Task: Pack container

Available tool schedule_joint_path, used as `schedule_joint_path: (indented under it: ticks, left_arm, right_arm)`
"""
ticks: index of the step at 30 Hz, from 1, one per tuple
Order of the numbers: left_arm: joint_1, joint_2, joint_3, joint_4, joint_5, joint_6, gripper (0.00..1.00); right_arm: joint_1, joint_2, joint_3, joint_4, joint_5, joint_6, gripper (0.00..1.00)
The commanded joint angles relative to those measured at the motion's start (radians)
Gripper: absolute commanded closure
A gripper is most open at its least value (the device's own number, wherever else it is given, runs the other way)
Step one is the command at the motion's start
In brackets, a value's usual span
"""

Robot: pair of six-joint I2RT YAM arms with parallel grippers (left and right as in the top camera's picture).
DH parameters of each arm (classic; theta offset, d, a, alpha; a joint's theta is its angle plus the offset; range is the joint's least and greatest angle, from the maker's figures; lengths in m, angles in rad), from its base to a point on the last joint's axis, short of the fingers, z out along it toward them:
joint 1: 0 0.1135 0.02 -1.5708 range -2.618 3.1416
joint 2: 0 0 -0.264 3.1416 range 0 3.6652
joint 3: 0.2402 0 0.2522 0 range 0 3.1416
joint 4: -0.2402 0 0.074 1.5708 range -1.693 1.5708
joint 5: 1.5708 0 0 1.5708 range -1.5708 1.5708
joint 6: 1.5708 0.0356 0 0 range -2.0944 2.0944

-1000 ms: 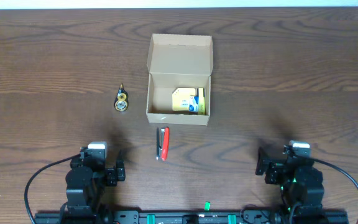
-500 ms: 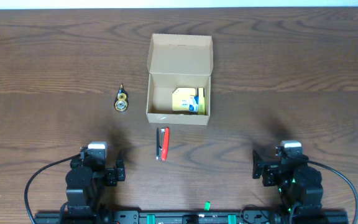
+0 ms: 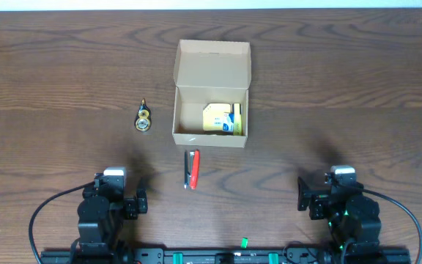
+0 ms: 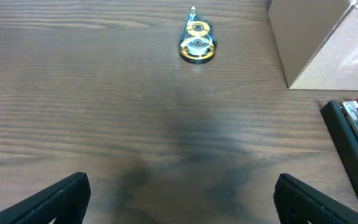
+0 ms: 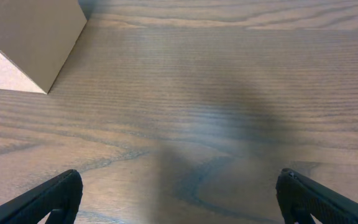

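Note:
The tan cardboard container (image 3: 189,116) stands open at the table's centre, its flap lid laid back; a yellow and blue packet (image 3: 222,118) lies inside. A corner of the container shows in the left wrist view (image 4: 309,43) and in the right wrist view (image 5: 30,37). A red and black stapler (image 3: 191,169) lies in front of the container, also in the left wrist view (image 4: 353,146). A gold and blue tape dispenser (image 3: 144,117) lies to the container's left, also in the left wrist view (image 4: 197,42). My left gripper (image 4: 179,202) and right gripper (image 5: 179,199) are open and empty near the front edge.
The wooden table (image 3: 343,88) spreads around the items. Both arms' bases and cables (image 3: 50,213) sit along the front edge.
My right gripper has shifted slightly left. The left arm and all objects have not moved.

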Motion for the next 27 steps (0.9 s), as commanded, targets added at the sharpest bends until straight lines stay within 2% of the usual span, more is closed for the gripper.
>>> schedule_joint_path:
  ticks: [1, 5, 10, 16, 27]
  left_arm:
    - [-0.003, -0.007, -0.005, -0.020, -0.037, -0.010, 0.05]
    - [-0.003, 0.000, 0.033, -0.042, -0.018, -0.109, 0.05]
    - [-0.003, 0.088, 0.169, -0.063, -0.019, -0.139, 0.05]
    - [-0.003, 0.392, 0.384, -0.053, -0.065, -0.139, 0.05]
    - [-0.003, 1.014, 0.773, -0.049, -0.031, -0.151, 0.05]
  right_arm:
    - [0.006, -0.011, -0.013, -0.002, -0.007, -0.016, 0.01]
    - [0.006, -0.011, -0.013, -0.002, -0.007, -0.016, 0.01]
    - [0.006, -0.011, -0.013, -0.002, -0.007, -0.016, 0.01]
    - [0.006, -0.011, -0.013, -0.002, -0.007, -0.016, 0.01]
    - [0.006, -0.011, -0.013, -0.002, -0.007, -0.016, 0.01]
